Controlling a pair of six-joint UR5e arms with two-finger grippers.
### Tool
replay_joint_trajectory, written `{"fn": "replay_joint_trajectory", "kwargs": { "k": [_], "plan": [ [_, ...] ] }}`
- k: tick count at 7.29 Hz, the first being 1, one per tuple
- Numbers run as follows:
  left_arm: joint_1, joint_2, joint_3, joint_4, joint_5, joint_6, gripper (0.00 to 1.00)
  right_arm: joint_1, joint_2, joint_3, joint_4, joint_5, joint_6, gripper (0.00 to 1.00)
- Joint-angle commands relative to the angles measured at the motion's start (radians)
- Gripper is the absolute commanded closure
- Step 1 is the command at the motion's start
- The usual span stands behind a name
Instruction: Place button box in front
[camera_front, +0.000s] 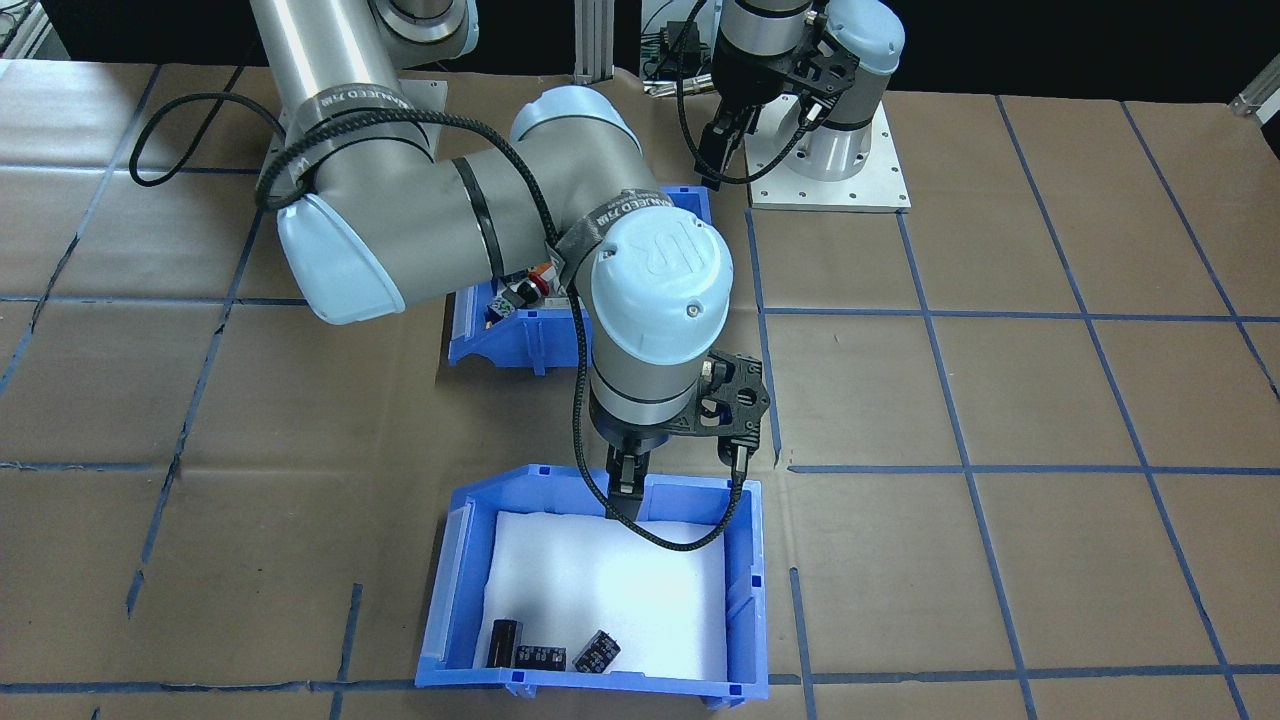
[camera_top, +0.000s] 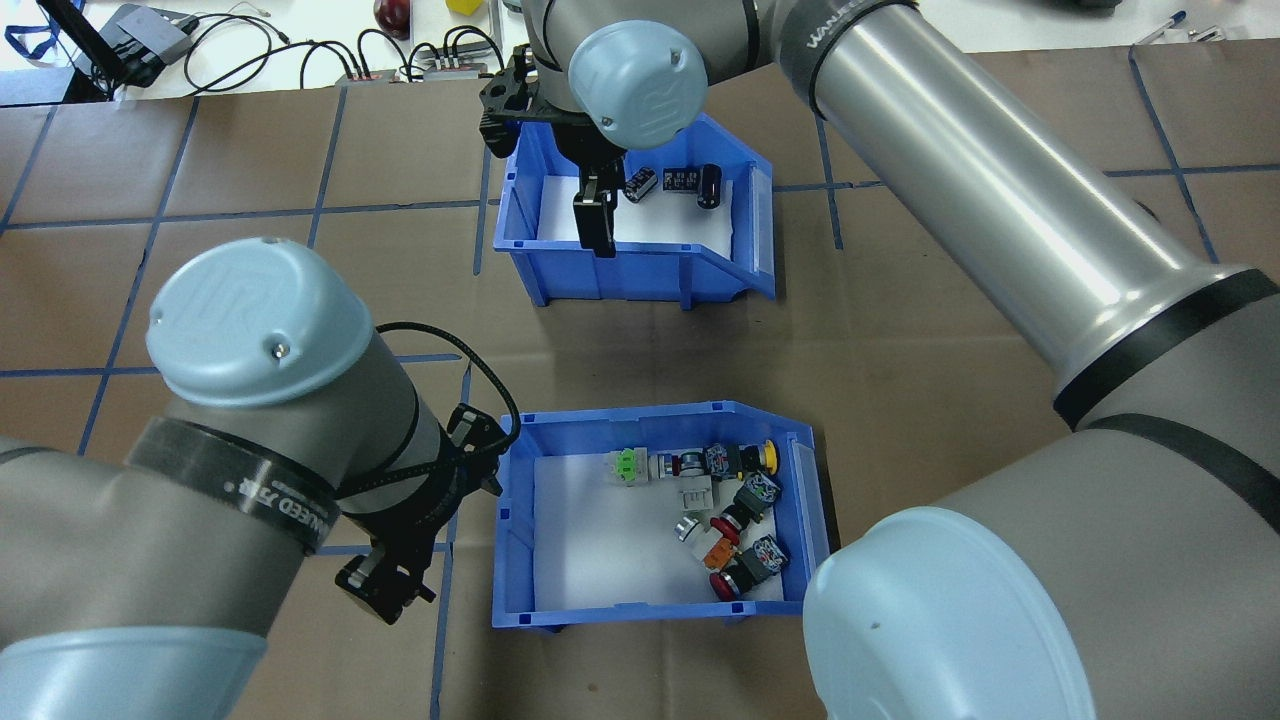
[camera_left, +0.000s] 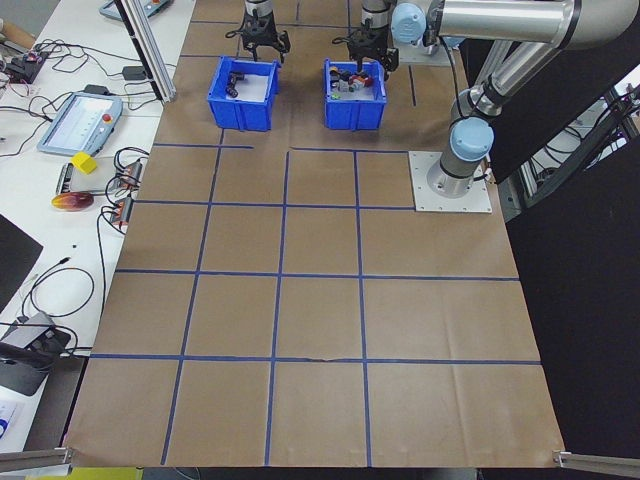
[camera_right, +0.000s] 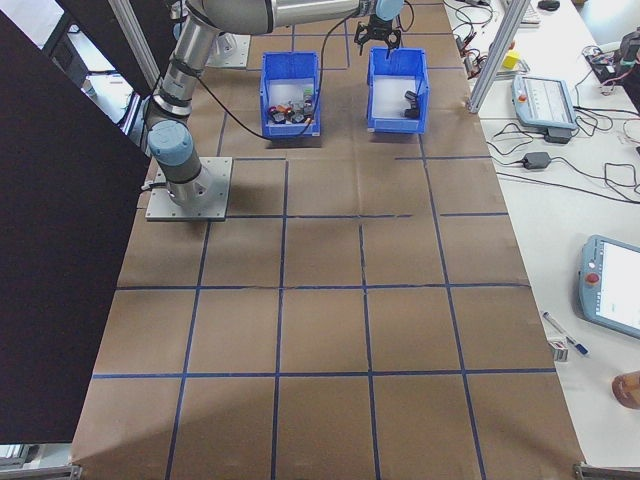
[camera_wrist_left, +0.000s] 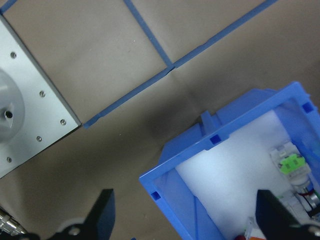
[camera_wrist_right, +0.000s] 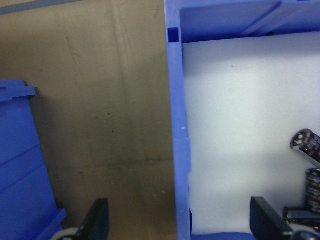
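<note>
Button box (camera_top: 560, 560) sits lower centre of overhead view, other bin (camera_top: 560, 255) upper centre with right gripper (camera_top: 597, 225) spread open astride its near wall; left gripper (camera_top: 395, 585), open and empty, should straddle box's left wall squarely before closing.

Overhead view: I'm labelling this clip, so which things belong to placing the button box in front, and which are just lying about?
Belongs to the job:
- button box
- left gripper, open beside the box
- right gripper, open astride the other bin's wall

Lying about:
- blue bin with black cylindrical parts
- cables beyond the table
</note>
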Motion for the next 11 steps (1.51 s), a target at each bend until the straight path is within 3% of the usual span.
{"fn": "replay_joint_trajectory", "kwargs": {
  "k": [1, 2, 3, 4, 6, 8, 11],
  "plan": [
    [-0.097, -0.03, -0.085, 0.234, 0.0, -0.253, 0.01, 0.013, 0.026, 0.076, -0.121, -0.002, 0.004, 0.0],
    [-0.106, -0.068, -0.11, 0.39, -0.078, -0.355, 0.01, 0.01, 0.036, 0.117, -0.182, -0.002, 0.001, 0.0],
    [-0.114, -0.085, -0.116, 0.393, -0.183, -0.463, 0.01, 0.01, 0.042, 0.16, -0.24, -0.002, 0.0, 0.0],
    [-0.126, -0.088, -0.13, 0.378, -0.19, -0.54, 0.01, 0.007, 0.052, 0.183, -0.305, -0.002, -0.003, 0.08],
    [-0.142, -0.09, -0.202, 0.43, -0.197, -0.609, 0.01, 0.006, 0.043, 0.173, -0.315, -0.006, -0.006, 0.6],
    [-0.142, -0.093, -0.212, 0.423, -0.201, -0.645, 0.01, 0.006, 0.03, 0.167, -0.313, -0.007, -0.006, 0.9],
    [-0.189, -0.169, -0.213, 0.491, -0.195, -0.689, 0.02, -0.006, 0.025, 0.128, -0.306, -0.022, -0.008, 0.95]
  ]
}}
